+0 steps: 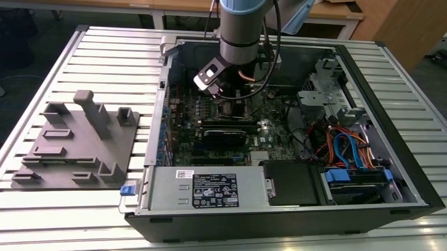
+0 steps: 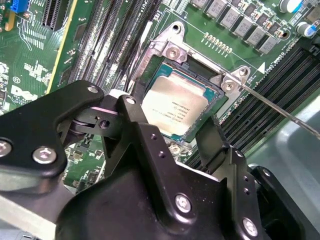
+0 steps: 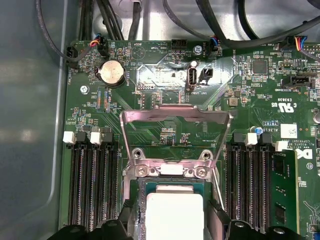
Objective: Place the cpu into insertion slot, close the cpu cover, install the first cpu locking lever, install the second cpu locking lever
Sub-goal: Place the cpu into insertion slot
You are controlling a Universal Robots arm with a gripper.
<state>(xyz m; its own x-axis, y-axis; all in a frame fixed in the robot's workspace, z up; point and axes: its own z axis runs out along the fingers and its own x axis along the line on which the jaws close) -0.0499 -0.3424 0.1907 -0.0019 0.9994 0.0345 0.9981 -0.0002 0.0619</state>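
The cpu [image 2: 176, 106], a pale silver square chip, lies flat inside the insertion slot [image 2: 172, 50], a dark socket with a silvery rim. My gripper [image 2: 167, 119] hovers just over it, open, with one black finger [image 2: 131, 116] on each side and a small gap to the chip's edges. In the first wrist view the cpu [image 3: 174, 210] shows bright between the gripper [image 3: 172, 225] fingers. The cpu cover [image 3: 175, 116], a thin silver frame, is swung back and open beyond the socket. A thin locking lever [image 2: 280, 107] sticks out from one socket corner. From outside, the gripper [image 1: 234, 104] is down inside the case.
Long black memory slots [image 3: 92, 185] flank the socket on both sides. Black cables [image 3: 225, 30] run along the case wall. A grey fixture tray [image 1: 73, 144] sits at the exterior view's left. The case [image 1: 391, 63] also holds a power supply [image 1: 209, 191] and a drive bay with coloured wires [image 1: 349, 151].
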